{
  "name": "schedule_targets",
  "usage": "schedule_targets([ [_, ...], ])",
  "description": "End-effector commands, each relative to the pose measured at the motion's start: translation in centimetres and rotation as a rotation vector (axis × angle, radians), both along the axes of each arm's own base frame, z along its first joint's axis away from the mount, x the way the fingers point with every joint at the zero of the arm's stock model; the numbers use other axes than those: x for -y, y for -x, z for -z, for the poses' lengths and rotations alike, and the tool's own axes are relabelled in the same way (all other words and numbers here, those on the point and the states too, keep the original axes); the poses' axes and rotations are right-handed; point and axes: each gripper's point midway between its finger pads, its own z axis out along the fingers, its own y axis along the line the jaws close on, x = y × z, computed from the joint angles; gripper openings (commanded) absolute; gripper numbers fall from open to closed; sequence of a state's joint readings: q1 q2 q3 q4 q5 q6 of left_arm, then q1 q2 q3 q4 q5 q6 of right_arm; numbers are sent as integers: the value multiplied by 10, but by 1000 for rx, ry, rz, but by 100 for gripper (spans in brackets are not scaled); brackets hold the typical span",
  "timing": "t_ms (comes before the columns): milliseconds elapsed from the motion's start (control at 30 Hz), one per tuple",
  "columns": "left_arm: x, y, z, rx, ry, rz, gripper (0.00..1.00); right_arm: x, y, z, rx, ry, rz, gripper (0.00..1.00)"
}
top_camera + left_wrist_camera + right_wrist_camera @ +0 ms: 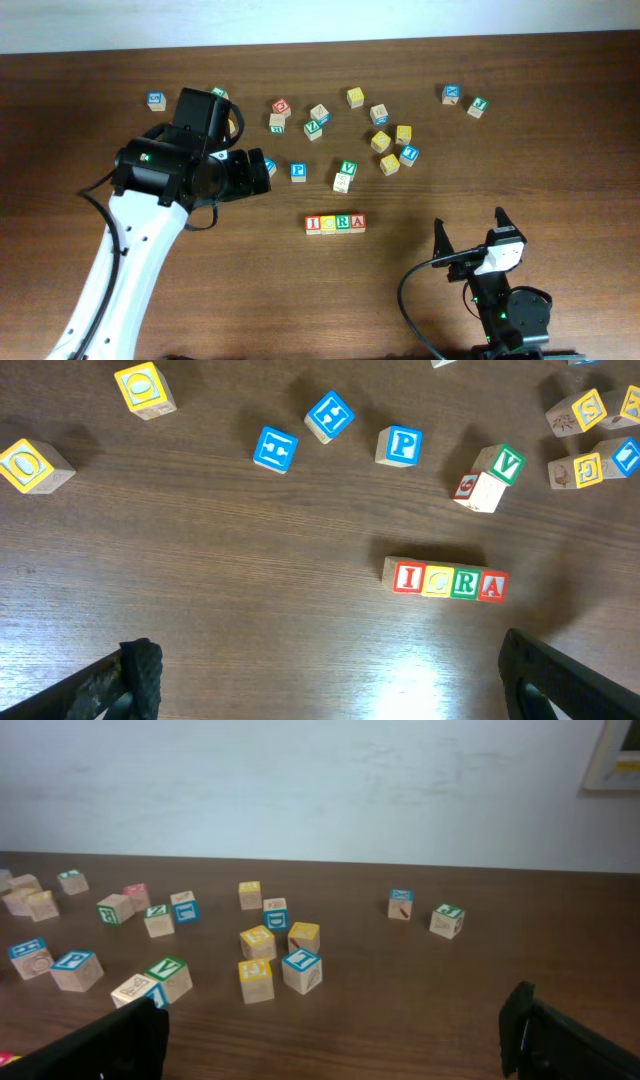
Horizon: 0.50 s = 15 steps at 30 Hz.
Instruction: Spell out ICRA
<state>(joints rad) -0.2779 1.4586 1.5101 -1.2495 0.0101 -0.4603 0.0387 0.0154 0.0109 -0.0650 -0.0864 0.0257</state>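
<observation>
Two grippers nearest the robot: right gripper (470, 232) well above the table near its edge, jaws wide, empty; left gripper (330, 682) likewise spread, holding nothing. Ahead of them the ICRA cubes (450, 581) sit touching in one row, reading correctly (word looks finished). Judgement: lift away upward, not sideways, so nothing nudges the row. Beyond: P cube (402, 445), V cube (508, 462), loose scatter. Dark wood table (560, 170); pale wall (320, 780) behind.

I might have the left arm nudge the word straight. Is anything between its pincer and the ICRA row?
Nothing visible. From the left wrist view, only bare table lies between the open left pincer and the ICRA row; the P cube and V cube sit beyond the row.
</observation>
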Motion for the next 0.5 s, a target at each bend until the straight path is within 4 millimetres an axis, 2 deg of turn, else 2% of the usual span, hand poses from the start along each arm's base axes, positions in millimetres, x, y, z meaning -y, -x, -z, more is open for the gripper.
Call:
schedule_targets([
  [0, -3, -1, -4, 13, -6, 0, 99, 10, 0, 2, -3, 7, 52, 98],
  [467, -3, -1, -4, 13, -6, 0, 99, 11, 0, 3, -7, -3, 64, 98],
])
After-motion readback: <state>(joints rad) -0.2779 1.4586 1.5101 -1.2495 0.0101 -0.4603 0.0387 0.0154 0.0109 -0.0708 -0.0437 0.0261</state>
